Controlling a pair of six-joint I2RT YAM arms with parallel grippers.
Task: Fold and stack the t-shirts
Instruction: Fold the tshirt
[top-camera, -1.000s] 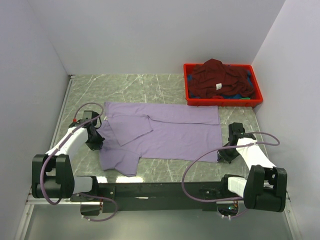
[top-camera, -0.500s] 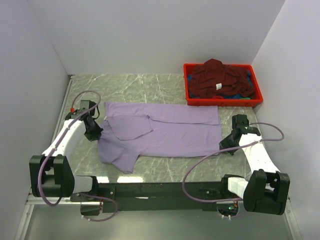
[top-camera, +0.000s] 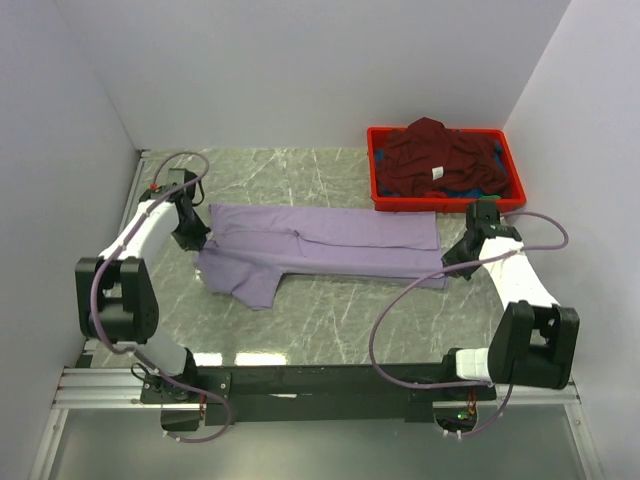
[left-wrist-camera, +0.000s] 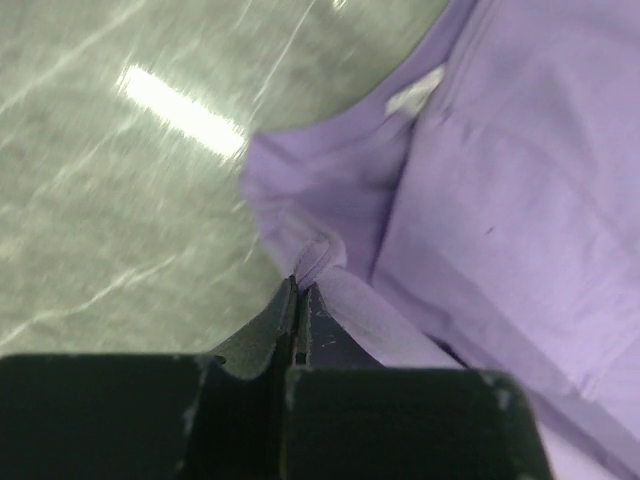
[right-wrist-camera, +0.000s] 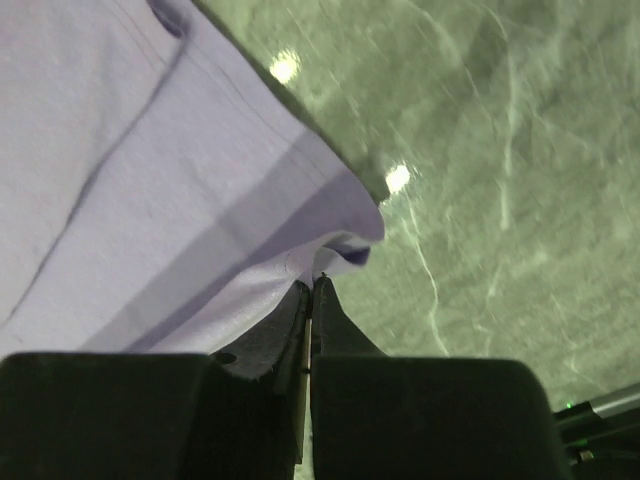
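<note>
A lavender t-shirt (top-camera: 330, 245) lies across the green marble table, its near half folded toward the back so it forms a long narrow band. My left gripper (top-camera: 197, 243) is shut on the shirt's left edge; in the left wrist view the cloth (left-wrist-camera: 500, 200) is pinched at the fingertips (left-wrist-camera: 302, 285). On the right, my right gripper (top-camera: 452, 262) is shut on the shirt's right corner, and the right wrist view shows the hem (right-wrist-camera: 200, 220) caught between the closed tips (right-wrist-camera: 313, 283). A maroon t-shirt (top-camera: 435, 158) with a small white label lies heaped in the crate.
The red plastic crate (top-camera: 378, 180) stands at the back right, with bits of blue and green cloth under the maroon heap. A loose sleeve (top-camera: 250, 285) of the lavender shirt sticks out toward the front left. Grey walls close in both sides.
Both arms have carried the near edge of the lavender shirt away from the bases toward the back, folding it over itself. The spread shirt is now a narrower band.
</note>
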